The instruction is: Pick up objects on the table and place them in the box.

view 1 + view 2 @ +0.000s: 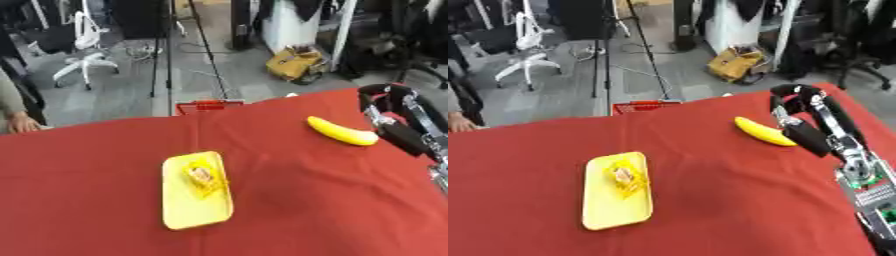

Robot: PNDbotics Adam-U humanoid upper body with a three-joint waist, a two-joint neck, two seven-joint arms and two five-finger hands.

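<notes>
Banana (764,132), plain yellow and gently curved, lies beside the right hand (798,107), whose fingers curl empty.

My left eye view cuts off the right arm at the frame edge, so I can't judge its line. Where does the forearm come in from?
Observer: In the right eye view the right forearm rises from the lower right corner to the right hand, beside the banana.
Operator: Does anything show lower down on that forearm?
Observer: Yes, a green board sits exposed near the corner, below a silver joint.
</notes>
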